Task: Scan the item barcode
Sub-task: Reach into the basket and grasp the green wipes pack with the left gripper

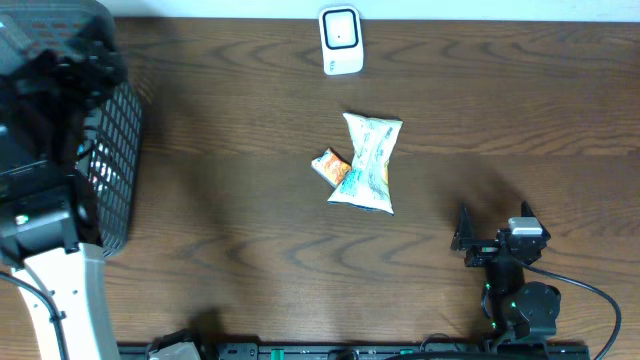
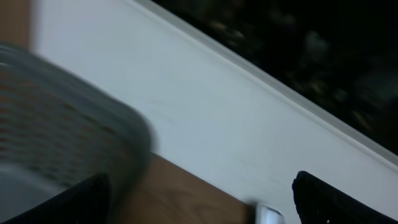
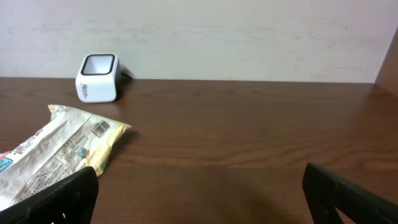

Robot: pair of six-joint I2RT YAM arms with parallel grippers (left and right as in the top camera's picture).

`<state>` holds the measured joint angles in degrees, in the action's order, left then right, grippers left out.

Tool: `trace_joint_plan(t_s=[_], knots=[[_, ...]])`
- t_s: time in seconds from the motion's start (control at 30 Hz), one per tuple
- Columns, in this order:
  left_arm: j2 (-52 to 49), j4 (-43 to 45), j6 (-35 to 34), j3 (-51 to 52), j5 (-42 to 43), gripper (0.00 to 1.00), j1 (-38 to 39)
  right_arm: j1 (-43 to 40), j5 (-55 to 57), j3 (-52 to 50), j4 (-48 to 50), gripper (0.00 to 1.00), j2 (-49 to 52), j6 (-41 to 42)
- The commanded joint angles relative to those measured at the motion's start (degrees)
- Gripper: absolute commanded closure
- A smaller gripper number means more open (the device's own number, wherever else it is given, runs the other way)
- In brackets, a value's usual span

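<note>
Hanging open and empty like the left end effector, the right end effector is needing an edge grip on the bag, barcode uncovered.

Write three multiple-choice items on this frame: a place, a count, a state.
1. Where is the scanner? A. at the far edge of the table B. at its near edge C. in a gripper's grip
2. How many packets lie mid-table? A. one B. two C. four
3. The right gripper is: A. shut on a packet B. open and empty C. shut and empty

A: it stands beyond the packets, by the far edge.
B: a pale snack bag and a small orange packet.
B: its fingers stand wide apart with nothing between.
</note>
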<state>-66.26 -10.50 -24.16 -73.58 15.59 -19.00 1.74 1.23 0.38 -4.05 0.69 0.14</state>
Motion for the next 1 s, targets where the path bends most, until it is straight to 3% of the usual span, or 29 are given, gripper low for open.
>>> trace_joint_plan(t_s=[0.0,0.3,0.53,0.8,0.97], knots=[[-0.63,-0.11,0.11,-0.11,-1.33,0.08,-6.49,0.17,0.09,-0.07,-0.22,0.01,-0.37,-0.63],[-2.95,-5.66,0.52,-0.04,-4.13,0.09,-12.85,0.17,0.07,-0.07,-0.22,0.01,-0.37,-0.63],[-10.32,-12.72,10.10,-0.04,-9.97,0.09,-12.85,0.17,0.07,-0.07,-0.24,0.01,-0.37,-0.63],[-19.61,-15.89,10.21,-0.04,-23.96,0.08,-12.87,0.17,0.07,-0.07,-0.22,0.01,-0.37,-0.63],[-24.04,-17.57,10.99,-0.02,-28.30,0.08,-13.27,0.17,0.09,-0.07,-0.24,0.01,-0.37,-0.63]])
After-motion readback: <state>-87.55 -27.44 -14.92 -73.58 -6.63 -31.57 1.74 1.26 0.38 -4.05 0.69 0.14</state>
